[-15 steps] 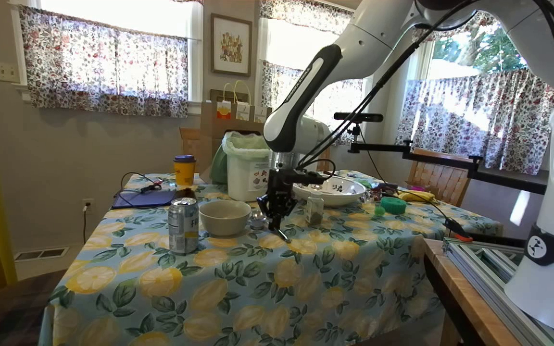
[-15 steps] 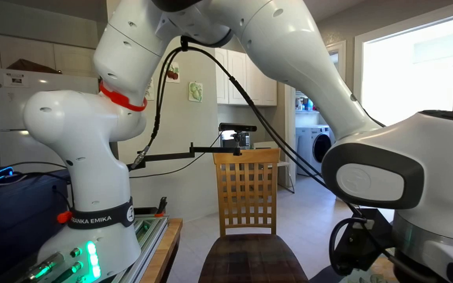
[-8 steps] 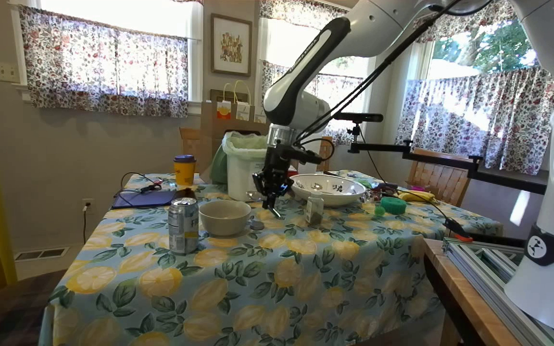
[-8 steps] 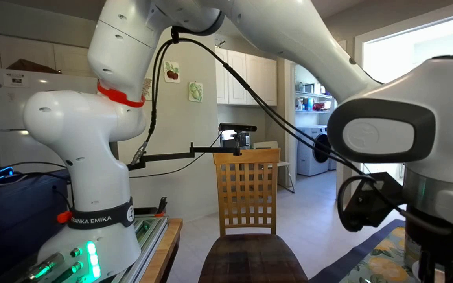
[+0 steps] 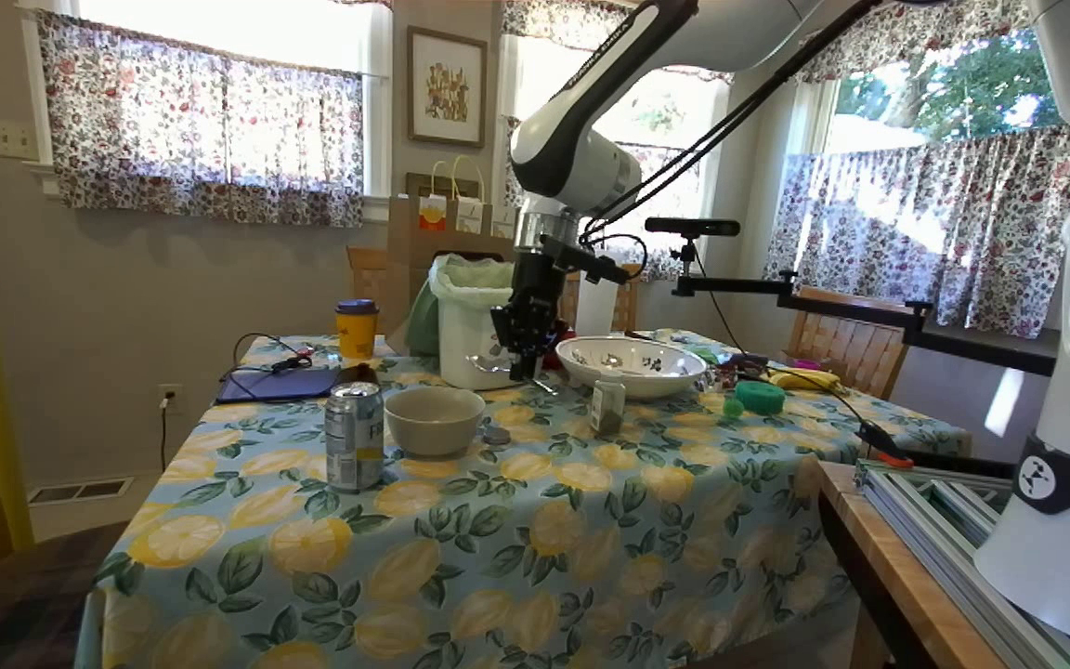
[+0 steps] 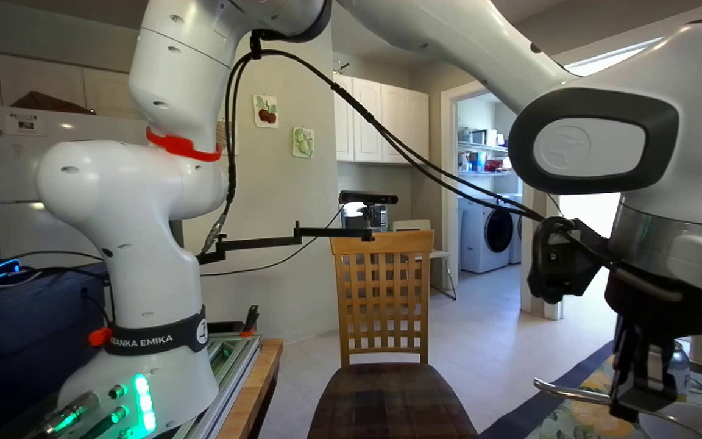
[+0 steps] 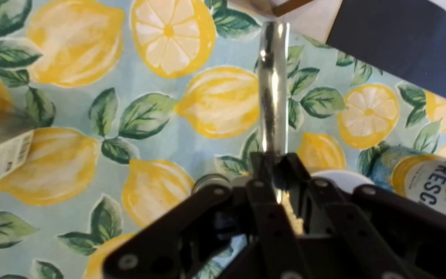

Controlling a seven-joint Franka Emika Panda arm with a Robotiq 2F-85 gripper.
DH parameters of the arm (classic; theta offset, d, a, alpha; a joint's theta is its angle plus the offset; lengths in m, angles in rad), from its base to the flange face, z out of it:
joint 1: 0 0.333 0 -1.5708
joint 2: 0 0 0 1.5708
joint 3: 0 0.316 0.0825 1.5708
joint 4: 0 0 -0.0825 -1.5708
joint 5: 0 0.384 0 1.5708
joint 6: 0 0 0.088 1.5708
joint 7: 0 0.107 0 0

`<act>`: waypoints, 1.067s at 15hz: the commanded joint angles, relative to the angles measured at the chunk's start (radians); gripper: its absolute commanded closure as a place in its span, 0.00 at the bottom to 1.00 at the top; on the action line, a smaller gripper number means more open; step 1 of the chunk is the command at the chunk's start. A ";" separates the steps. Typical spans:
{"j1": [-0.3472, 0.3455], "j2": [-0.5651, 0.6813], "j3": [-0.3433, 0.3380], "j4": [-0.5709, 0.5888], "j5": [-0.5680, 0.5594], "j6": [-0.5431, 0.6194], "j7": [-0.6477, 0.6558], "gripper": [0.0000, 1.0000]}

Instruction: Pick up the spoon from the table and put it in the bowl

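Gripper (image 7: 275,161) pinched narrow on the spoon (image 7: 273,93), clear of the table (image 5: 442,562), one end at 12 o'clock in wrist view. I'd judge it light, stiff, slick, apt to pivot; mid-length hold suits. Likely target: small grey bowl (image 5: 433,424), gripper's 8 o'clock in an exterior view.

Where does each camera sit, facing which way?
An exterior view: beside the arm, facing the table and curtains; arm, gripper and base at right show.
An exterior view: beside the arm, facing a wooden chair; base at left, arm overhead, gripper lower right.
Wrist view: on the arm's end, facing down at table and can; of the arm, only the gripper shows.
Shared: both exterior views show arm and base, apparently from opposite sides; all three show the spoon.
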 commanded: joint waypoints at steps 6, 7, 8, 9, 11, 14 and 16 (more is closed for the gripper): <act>0.021 0.052 0.033 0.064 -0.022 -0.125 -0.196 0.96; 0.025 0.059 0.032 0.077 -0.033 -0.148 -0.194 0.96; 0.030 0.063 0.029 0.094 -0.044 -0.165 -0.188 0.96; 0.029 0.069 0.030 0.111 -0.045 -0.187 -0.190 0.96; 0.030 0.086 0.027 0.155 -0.052 -0.219 -0.183 0.96; 0.027 0.120 0.022 0.225 -0.055 -0.256 -0.170 0.96; 0.026 0.153 0.018 0.275 -0.059 -0.283 -0.160 0.96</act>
